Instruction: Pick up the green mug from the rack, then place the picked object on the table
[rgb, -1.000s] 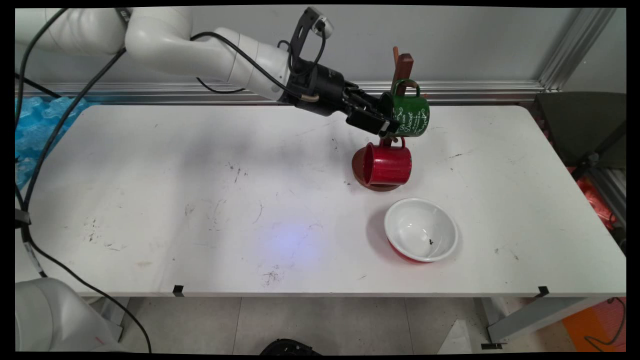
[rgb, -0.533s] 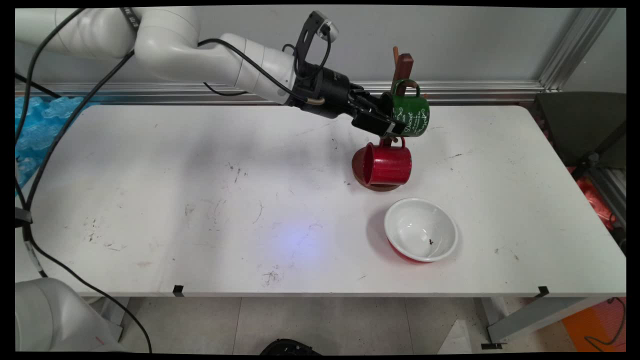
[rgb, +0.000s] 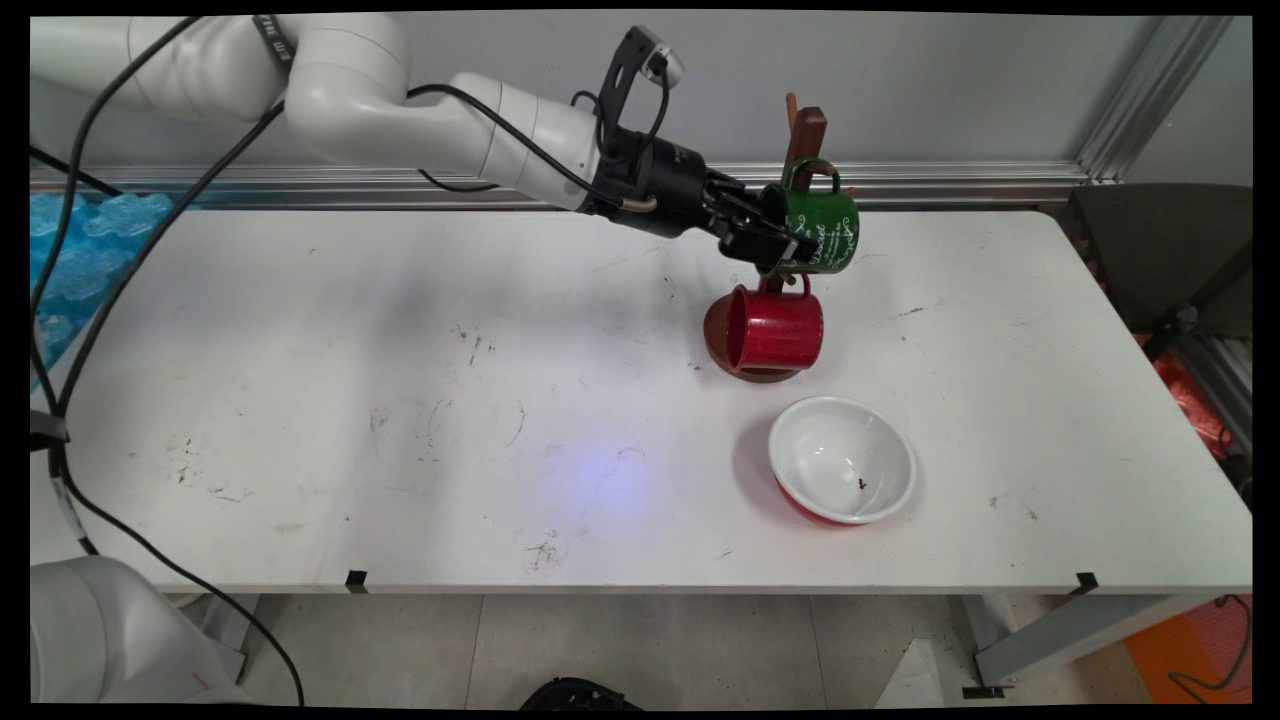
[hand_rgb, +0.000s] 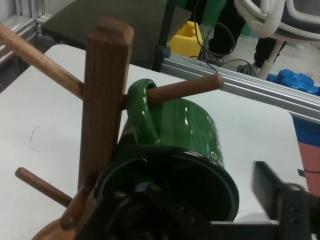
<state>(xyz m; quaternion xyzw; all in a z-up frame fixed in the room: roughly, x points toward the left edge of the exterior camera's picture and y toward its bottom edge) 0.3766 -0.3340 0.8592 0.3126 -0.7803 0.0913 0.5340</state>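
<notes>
The black two-finger gripper (rgb: 778, 250) reaches from the left to the green mug (rgb: 822, 226), which hangs by its handle (hand_rgb: 142, 112) on an upper peg (hand_rgb: 185, 89) of the wooden mug tree (rgb: 805, 130) near the table's far edge. In the hand view one finger (hand_rgb: 272, 192) stands outside the mug's wall at the right and dark linkage sits inside the mouth at the lower left, so the gripper appears spread astride the rim, one finger in and one out; whether either pad presses the wall yet is unclear. A red mug (rgb: 775, 328) hangs on a lower peg just beneath, over the tree's round base (rgb: 718, 345), and a white bowl with a red outside (rgb: 842, 458) sits on the white table (rgb: 300, 400) nearer the camera, apart from the tree. The risk, as I judge it, lies in the handle's loop around the peg: a pull not in line with the peg could drag or tip the whole tree, and the red mug below could be knocked or swing off. A thin grip on a glossy wall might also slip. The inner finger is lost in the mug's dark interior, the tree's base is mostly covered by the red mug, and the mug's white lettering cannot be read.
</notes>
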